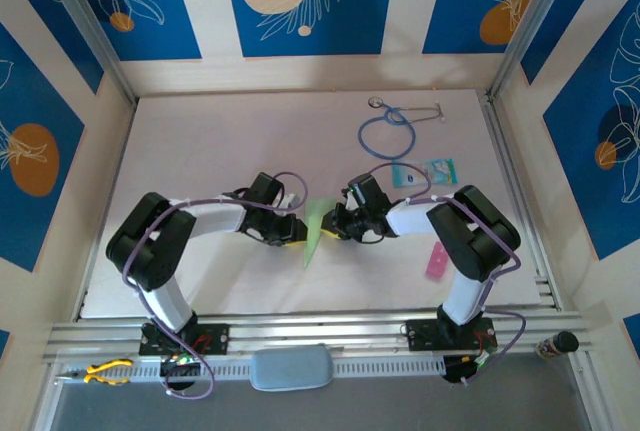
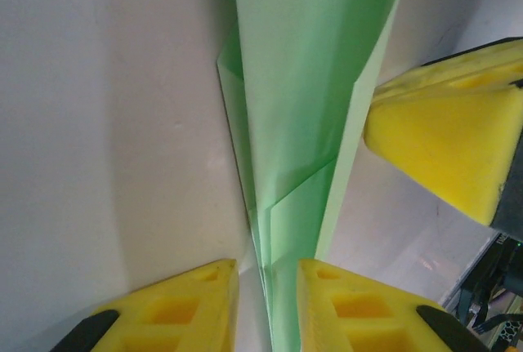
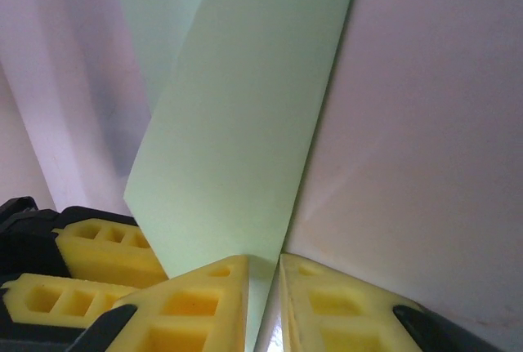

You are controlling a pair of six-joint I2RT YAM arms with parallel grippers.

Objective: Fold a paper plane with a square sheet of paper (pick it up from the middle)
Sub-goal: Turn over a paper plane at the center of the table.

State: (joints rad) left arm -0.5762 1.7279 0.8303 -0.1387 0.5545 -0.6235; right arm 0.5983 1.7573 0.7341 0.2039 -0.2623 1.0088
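**Both grippers pinched on the paper plane at mid-worktop**

The left gripper (image 2: 267, 311) has its yellow foam fingers drawn narrow, and the end of a light-green folded paper plane (image 2: 302, 82) stands in the slot between them. The right gripper (image 3: 263, 307) is equally narrow, its yellow fingers closed on an edge of the same paper plane. The two grippers face each other from opposite sides with the plane between them, about the middle of the white worktop (image 1: 200, 151). From above the plane reads as a long triangle with its point toward the near edge.

The left wrist view shows layered folds, a centre crease and a slanted flap, with one finger (image 2: 441, 148) of the right gripper just beside the paper's edge. The right wrist view shows one smooth, plain face of the paper rising from the fingers, and the left gripper's fingers (image 3: 90, 258) low at the side.

Toward the far right corner lies a blue-tubed stethoscope (image 1: 385, 133). A teal-and-white card (image 1: 425, 171) lies near the right arm's forearm, and a small pink strip (image 1: 437, 263) lies by its elbow, close to the right edge. On the metal rail along the near edge sit yellow-handled pliers (image 1: 103, 371) at the left and a grey-blue pad (image 1: 290, 367) at the centre.

Open white surface runs from the grippers to the left edge and to the far left corner
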